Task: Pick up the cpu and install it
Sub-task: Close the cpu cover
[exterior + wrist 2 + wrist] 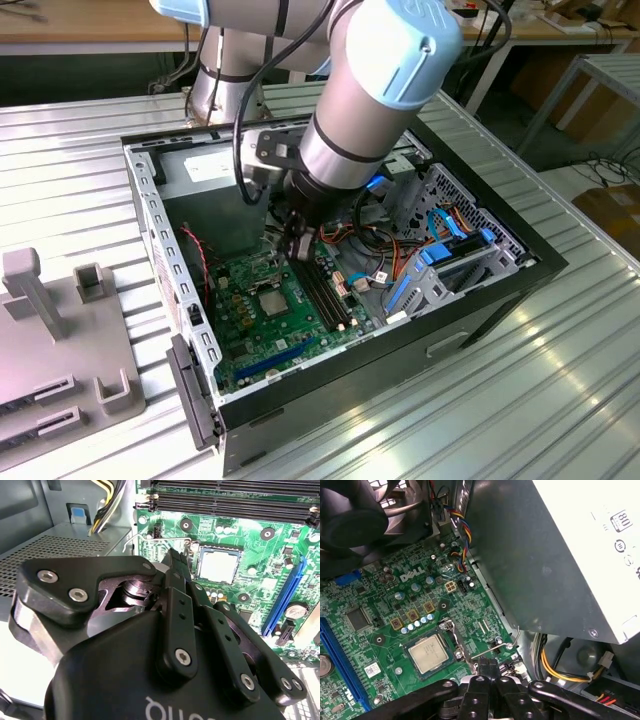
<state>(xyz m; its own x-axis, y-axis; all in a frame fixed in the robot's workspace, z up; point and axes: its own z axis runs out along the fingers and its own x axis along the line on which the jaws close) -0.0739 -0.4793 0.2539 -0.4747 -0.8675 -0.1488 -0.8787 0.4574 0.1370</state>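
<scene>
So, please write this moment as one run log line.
cpu: in socket on board | claw: shut, empty, beside cpu | case: open

Robot arm and gripper: external appearance

Arm [365,90] built of silver-grey cylindrical segments with pale blue end caps at the joints; black cables run along the links, and a black ring bands the wrist segment. Gripper [175,565] matte black throughout: a rounded body carrying white lettering, flat bar linkages pinned with silver hex-socket screws, and two narrow black fingers [172,580] with small holes down their length; the same black linkages and screws appear in the first wrist view
</scene>
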